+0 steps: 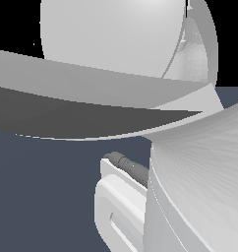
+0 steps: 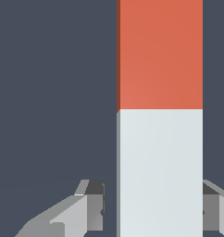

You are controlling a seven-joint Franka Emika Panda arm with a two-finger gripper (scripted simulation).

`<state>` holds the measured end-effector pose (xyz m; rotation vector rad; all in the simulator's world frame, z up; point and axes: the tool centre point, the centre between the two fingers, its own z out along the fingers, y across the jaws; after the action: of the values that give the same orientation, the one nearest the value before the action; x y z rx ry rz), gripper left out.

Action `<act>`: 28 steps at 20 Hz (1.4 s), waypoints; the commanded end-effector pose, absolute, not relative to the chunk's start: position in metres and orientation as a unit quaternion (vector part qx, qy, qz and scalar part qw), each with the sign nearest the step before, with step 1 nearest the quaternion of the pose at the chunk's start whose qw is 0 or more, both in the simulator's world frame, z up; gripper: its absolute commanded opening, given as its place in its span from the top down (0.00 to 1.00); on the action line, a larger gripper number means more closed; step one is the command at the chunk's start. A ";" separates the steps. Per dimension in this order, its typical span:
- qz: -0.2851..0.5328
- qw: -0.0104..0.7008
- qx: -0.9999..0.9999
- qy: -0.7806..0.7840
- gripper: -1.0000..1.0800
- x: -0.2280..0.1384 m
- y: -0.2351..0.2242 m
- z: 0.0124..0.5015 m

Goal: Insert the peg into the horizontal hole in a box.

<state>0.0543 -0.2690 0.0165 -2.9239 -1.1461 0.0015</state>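
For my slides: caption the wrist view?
Open gripper straddling the pale-grey end of the long orange-red and grey square peg.

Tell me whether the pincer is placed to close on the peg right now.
Probably yes. In the wrist view the pincer straddles the pale end of the peg, one finger on each side. Only the peg lies between them. A slim gap shows on one side; the other looks nearly touching. The exterior view shows only arm parts.

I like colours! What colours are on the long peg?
The peg is half orange-red, half pale grey-white, best seen in the wrist view.
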 end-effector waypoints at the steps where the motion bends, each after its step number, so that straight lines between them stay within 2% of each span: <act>1: 0.000 0.000 -0.931 -0.365 1.00 0.055 -0.269 0.017; 11: 0.000 0.000 -0.931 -0.366 1.00 0.055 -0.269 0.017; 15: 0.000 0.000 -0.923 -0.385 1.00 0.061 -0.254 0.023; 20: 0.000 0.000 -0.897 -0.443 1.00 0.076 -0.209 0.040; 28: 0.000 -0.001 -0.824 -0.566 1.00 0.086 -0.103 0.078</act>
<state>0.0853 -0.1242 0.0682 -2.6392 -1.7017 0.0055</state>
